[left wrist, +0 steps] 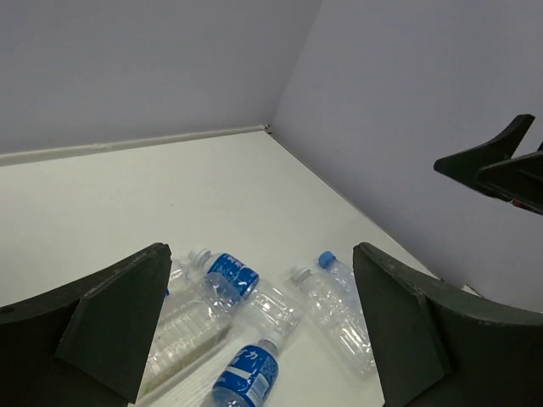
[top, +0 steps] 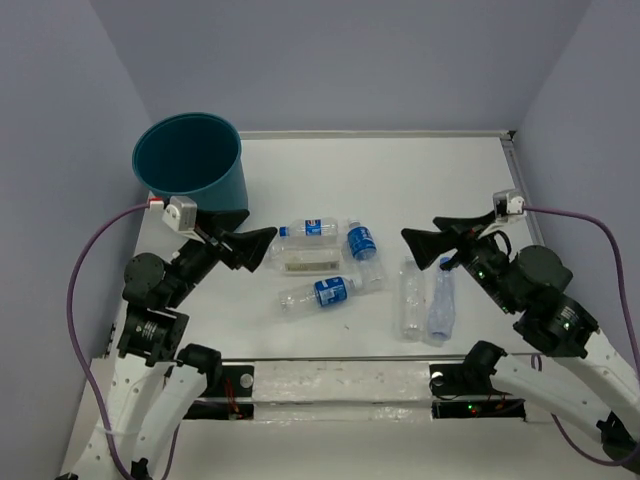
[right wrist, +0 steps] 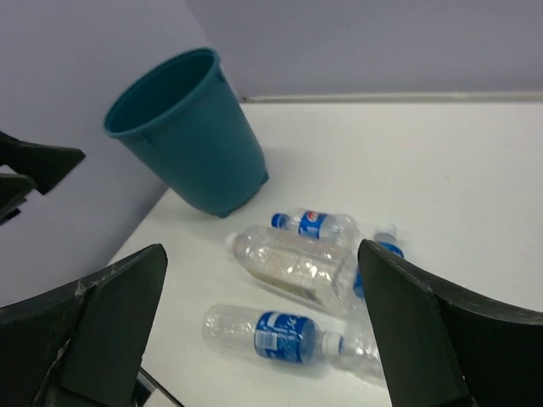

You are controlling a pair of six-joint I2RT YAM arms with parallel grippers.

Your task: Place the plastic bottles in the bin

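Note:
The teal bin (top: pixel 190 160) stands upright at the far left; it also shows in the right wrist view (right wrist: pixel 191 127). Several clear plastic bottles lie on the white table. One with a blue label (top: pixel 310 228) lies beside a larger cream-labelled one (top: pixel 308 258). Two more blue-labelled ones (top: pixel 362 245) (top: pixel 320 293) lie nearby. Two unlabelled ones (top: pixel 411 298) (top: pixel 442 300) lie to the right. My left gripper (top: pixel 266 250) is open and empty, above the table left of the bottles. My right gripper (top: pixel 413 248) is open and empty, to their right. Both wrist views (left wrist: pixel 261 254) (right wrist: pixel 261 250) show wide jaws holding nothing.
Grey walls close in the table at the back and both sides. A raised rail (top: pixel 515 170) runs along the table's right edge. The bottles lie close together, some touching. Purple cables (top: pixel 100 240) hang from both wrists.

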